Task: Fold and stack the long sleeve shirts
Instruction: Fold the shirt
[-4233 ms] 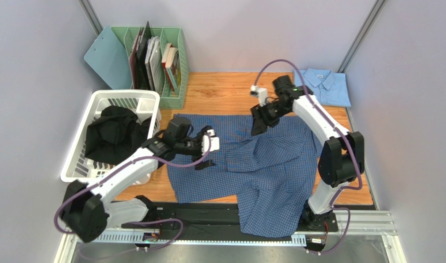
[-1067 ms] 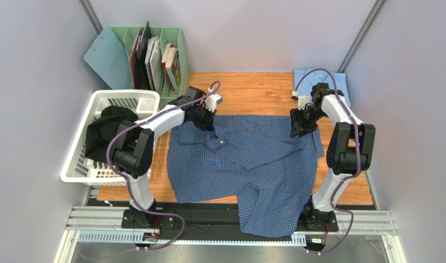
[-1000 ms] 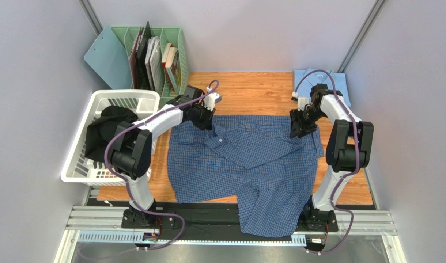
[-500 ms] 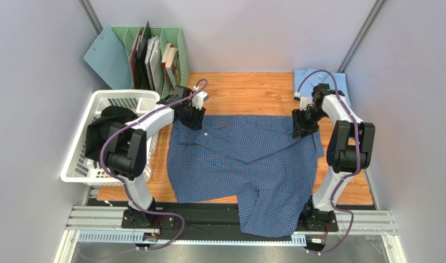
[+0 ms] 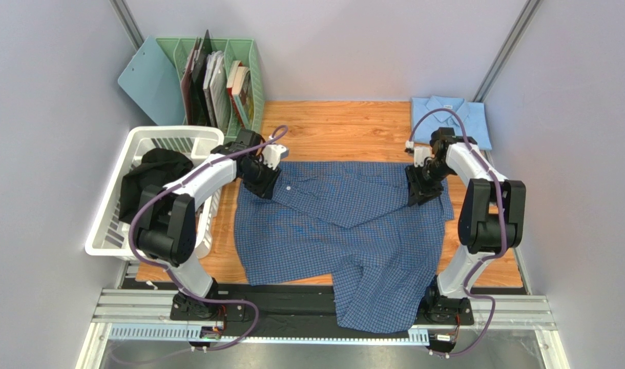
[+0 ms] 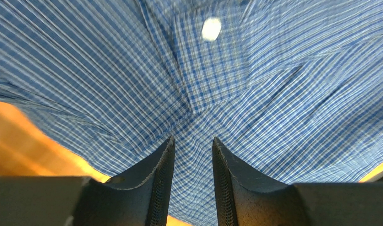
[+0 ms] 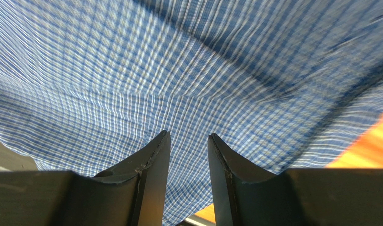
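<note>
Left claw (image 6: pixel 192 140) partly open, empty, over checked shirt (image 5: pixel 346 231); right claw (image 7: pixel 188 134) same, also empty.

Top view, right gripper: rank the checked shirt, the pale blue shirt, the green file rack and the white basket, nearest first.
From the right gripper:
1. Checked shirt, directly beneath it, spread mid-table.
2. Pale blue shirt, folded at the far right corner.
3. Green file rack, far left, against the back wall.
4. White basket, on the table's left end.
</note>
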Controlling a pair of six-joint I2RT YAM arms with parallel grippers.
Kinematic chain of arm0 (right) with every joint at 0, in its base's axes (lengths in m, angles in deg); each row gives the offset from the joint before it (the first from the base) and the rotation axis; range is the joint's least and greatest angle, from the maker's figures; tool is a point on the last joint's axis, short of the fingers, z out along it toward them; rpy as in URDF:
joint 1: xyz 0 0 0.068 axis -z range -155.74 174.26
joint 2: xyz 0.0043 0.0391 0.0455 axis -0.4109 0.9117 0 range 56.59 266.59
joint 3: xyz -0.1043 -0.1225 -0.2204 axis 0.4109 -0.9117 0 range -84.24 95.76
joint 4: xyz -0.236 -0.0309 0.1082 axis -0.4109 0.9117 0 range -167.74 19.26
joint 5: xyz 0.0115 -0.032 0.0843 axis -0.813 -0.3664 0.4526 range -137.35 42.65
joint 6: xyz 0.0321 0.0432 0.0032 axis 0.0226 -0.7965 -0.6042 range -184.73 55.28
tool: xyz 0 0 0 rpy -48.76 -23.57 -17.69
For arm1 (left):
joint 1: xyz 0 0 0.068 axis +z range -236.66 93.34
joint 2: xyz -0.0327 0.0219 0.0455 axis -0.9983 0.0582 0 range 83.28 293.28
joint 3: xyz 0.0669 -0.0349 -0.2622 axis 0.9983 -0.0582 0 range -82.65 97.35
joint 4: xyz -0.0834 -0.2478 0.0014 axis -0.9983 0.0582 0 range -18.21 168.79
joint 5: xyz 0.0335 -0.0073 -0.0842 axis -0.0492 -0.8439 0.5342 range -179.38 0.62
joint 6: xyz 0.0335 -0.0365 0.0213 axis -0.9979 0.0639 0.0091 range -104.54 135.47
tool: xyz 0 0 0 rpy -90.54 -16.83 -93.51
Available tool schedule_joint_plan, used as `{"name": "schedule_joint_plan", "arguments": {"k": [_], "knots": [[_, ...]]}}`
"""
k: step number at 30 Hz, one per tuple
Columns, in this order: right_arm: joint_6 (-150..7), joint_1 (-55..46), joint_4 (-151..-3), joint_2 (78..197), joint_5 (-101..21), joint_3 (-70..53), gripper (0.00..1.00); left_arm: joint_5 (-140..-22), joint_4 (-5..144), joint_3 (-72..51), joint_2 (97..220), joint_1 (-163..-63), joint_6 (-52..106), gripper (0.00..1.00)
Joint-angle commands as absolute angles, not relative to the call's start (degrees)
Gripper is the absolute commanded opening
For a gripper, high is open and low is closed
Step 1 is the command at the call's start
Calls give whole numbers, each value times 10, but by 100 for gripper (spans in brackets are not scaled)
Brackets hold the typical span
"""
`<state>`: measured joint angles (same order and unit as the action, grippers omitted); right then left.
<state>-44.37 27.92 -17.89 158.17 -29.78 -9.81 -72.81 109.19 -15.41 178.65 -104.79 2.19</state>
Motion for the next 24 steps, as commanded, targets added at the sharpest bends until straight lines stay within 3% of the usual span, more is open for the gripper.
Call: {"name": "schedule_joint_plan", "arguments": {"k": [1, 6, 10, 11, 16, 20, 24], "knots": [[-439, 275, -221, 1612, -331, -109, 39, -764, 1152, -136, 1853, -1047, -4, 41], [-439, 276, -249, 1676, -366, -90, 38, -789, 1188, -68, 1933, -1042, -13, 34], [-438, 276, -261, 1732, -386, -46, 38, -784, 1263, 78, 2030, -1031, -35, 29], [-440, 276, -261, 1746, -394, -12, 37, -780, 1283, 108, 2048, -1021, -37, 24], [-443, 277, -229, 1802, -387, 106, 39, -775, 1317, 253, 2126, -1003, -60, 21], [-400, 278, -155, 1738, -332, 145, 47, -758, 1286, 263, 2090, -1001, -82, 27], [-316, 282, -137, 1587, -307, 67, 58, -684, 1254, 137, 1942, -1007, -107, 38]]}}
